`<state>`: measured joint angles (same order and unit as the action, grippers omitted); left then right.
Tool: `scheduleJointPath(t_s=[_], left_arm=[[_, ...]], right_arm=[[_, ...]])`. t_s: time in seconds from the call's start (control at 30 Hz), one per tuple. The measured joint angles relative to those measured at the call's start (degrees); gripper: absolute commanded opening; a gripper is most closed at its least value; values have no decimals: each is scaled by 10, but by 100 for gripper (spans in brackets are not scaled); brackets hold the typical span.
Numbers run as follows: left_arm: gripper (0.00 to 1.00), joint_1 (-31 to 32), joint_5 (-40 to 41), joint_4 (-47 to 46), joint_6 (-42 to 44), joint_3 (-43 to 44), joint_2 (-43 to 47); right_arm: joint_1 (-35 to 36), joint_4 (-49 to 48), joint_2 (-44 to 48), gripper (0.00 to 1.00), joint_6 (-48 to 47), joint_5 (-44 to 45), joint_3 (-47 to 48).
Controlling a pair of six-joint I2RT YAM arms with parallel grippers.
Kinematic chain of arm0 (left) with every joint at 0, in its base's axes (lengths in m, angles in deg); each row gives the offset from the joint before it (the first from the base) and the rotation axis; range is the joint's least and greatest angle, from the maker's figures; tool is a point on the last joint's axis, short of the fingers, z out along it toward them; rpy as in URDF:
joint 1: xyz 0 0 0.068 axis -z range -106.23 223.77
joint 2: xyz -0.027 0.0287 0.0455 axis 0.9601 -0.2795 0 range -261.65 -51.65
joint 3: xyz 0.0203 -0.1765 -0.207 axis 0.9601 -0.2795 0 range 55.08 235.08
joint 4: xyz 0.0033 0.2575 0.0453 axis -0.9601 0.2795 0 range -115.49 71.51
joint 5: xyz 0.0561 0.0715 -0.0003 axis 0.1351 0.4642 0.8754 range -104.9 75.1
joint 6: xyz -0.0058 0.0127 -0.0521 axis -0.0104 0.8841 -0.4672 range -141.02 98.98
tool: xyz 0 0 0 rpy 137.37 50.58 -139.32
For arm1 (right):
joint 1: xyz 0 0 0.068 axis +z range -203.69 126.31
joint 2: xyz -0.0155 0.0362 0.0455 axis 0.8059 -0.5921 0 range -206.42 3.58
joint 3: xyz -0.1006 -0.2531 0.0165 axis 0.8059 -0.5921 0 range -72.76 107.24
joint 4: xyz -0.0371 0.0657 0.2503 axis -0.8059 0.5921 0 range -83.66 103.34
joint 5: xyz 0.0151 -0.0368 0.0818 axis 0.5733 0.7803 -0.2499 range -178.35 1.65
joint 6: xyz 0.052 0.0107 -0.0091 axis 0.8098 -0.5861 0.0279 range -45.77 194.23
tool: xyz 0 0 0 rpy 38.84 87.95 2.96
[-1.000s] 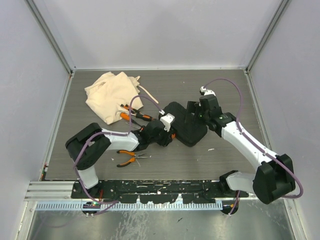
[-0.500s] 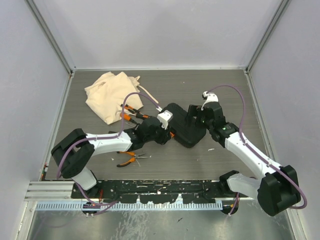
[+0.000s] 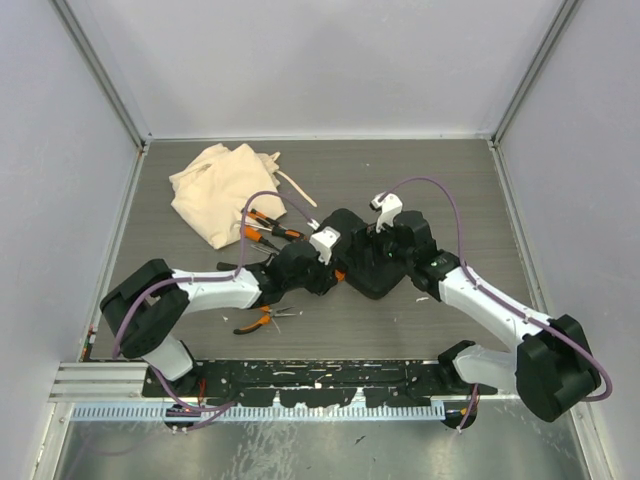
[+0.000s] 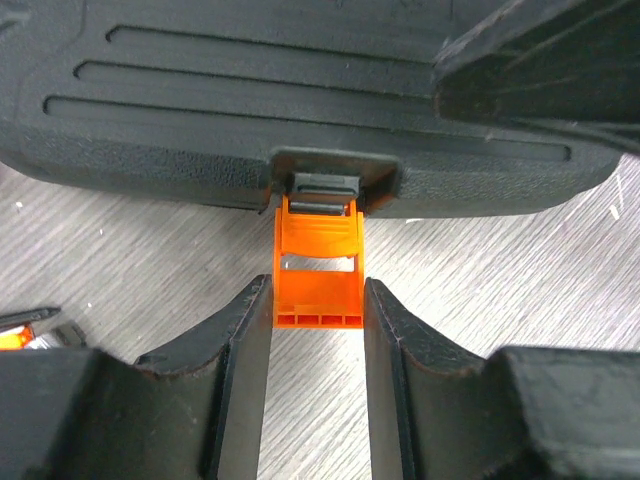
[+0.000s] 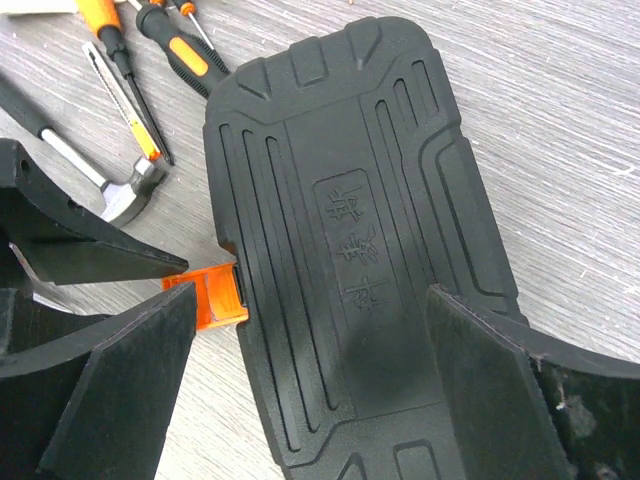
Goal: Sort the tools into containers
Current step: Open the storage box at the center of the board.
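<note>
A black, ribbed, hard-plastic tool case (image 5: pixel 350 250) lies shut and flat near the middle of the grey wood-grain counter (image 3: pixel 440 180), and both arms converge on it from opposite sides. The left end effector (image 4: pixel 318 308) has its 2 fingers (image 4: pixel 235 350) set on either flank of the case's orange plastic latch (image 4: pixel 318 285). They look pressed against it in a pinch, though the wrist view is too close to be sure how firmly. That hold makes sense only as a way to flip the latch and free the lid, so the step in hand is most likely opening the case rather than sorting. The right end effector (image 5: pixel 310 300) hangs over the lid with its fingers spread as wide as they go, straddling the case's width without clearly touching it, probably to brace the case so it does not slide while the latch is pulled. None of the tools is in a container yet. The steel claw hammer with a black handle (image 5: pixel 125 195) and the orange-and-black-handled screwdrivers (image 5: pixel 180 50) lie on the counter just beyond the latch side, the orange-handled pliers (image 3: pixel 258 317) sit nearer the left arm's base, and the crumpled beige cloth bag (image 3: pixel 218 190) rests at the far left.
</note>
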<state>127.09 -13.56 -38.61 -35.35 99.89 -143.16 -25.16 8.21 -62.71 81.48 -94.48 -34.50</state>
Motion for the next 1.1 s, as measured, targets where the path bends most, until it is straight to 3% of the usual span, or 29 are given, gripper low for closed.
scheduleJointPath(t_s=[0.13,0.43,0.67,0.77,0.87,1.1], left_arm=[[33,2,4,-22,-11,-32,2],[67,9,24,-68,-33,-77,1],[76,28,55,-99,-43,-78,-24],[75,37,74,-116,-42,-78,-35],[68,46,95,-138,-40,-78,-47],[40,58,134,-205,-24,-78,-85]], right_arm=[[6,-16,1,100,-22,-10,-17],[18,-27,3,100,-48,1,-37],[18,-45,22,100,-42,42,-38],[18,-52,40,100,-38,59,-44],[18,-55,58,100,-33,70,-50],[18,-65,97,100,-15,86,-75]])
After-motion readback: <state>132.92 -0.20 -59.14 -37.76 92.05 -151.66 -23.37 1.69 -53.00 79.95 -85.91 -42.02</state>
